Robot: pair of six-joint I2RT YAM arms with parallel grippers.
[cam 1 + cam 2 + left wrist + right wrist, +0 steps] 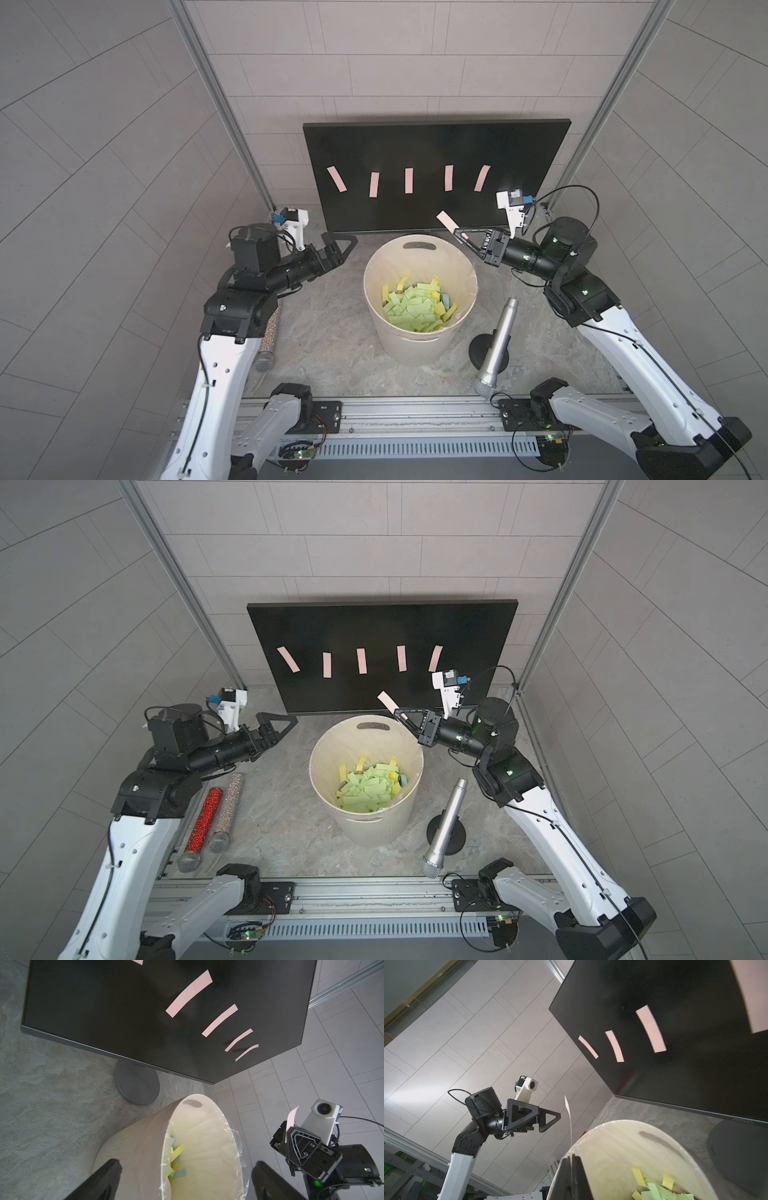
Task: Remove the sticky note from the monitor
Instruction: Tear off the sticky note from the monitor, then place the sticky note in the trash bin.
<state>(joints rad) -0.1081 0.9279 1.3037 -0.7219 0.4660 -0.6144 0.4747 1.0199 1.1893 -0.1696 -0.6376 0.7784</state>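
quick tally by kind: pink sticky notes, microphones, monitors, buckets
pink sticky notes: 6, 5 on the monitor and 1 in the right end effector
microphones: 3
monitor: 1
cream bucket: 1
total: 11

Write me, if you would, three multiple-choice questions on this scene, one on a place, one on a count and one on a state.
1. Where does the bucket stand?
A) in front of the monitor
B) behind it
C) on top of it

2. How many pink notes are stuck on the monitor?
A) three
B) five
C) eight

3. How is the right gripper?
A) open and empty
B) shut on a loose pink note
C) shut on nothing

Answers:
1 A: both top views show the bucket on the near side of the screen.
2 B: five strips sit in a row on the screen.
3 B: one end of the strip is pinched in it, clear of the screen.
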